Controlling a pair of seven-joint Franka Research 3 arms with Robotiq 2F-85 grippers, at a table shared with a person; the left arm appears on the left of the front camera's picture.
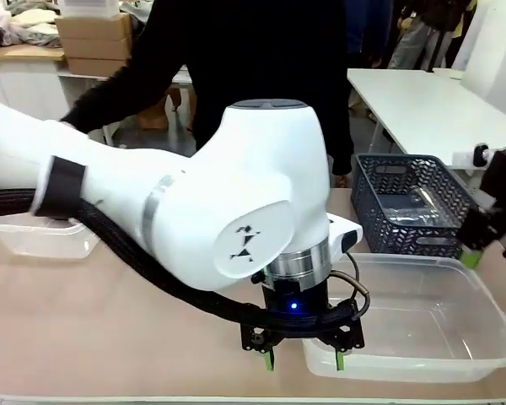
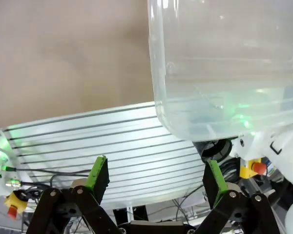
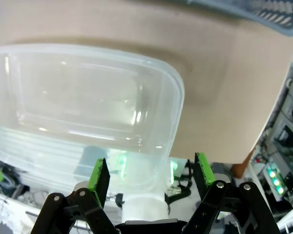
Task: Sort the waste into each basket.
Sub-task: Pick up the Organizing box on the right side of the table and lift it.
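Two clear baskets stand on the table: one at the front right (image 1: 409,368), empty, and one at the far left (image 1: 44,240) behind my left arm. My left gripper (image 1: 304,361) hangs open over the table's front edge, just left of the right basket's near corner (image 2: 185,122), with nothing between its fingers (image 2: 98,171). My right gripper (image 1: 489,243) hovers at the right edge above that basket's far end and is open and empty (image 3: 151,173), with the basket's rim (image 3: 178,97) below it. The waste is hidden; something clear glints inside the lattice basket, but I cannot tell what it is.
A dark grey lattice basket (image 1: 409,202) stands behind the right clear basket, also at the top of the right wrist view (image 3: 263,12). A person in black stands at the far side, one arm stretched toward the left. Bare tabletop (image 1: 84,321) lies front left.
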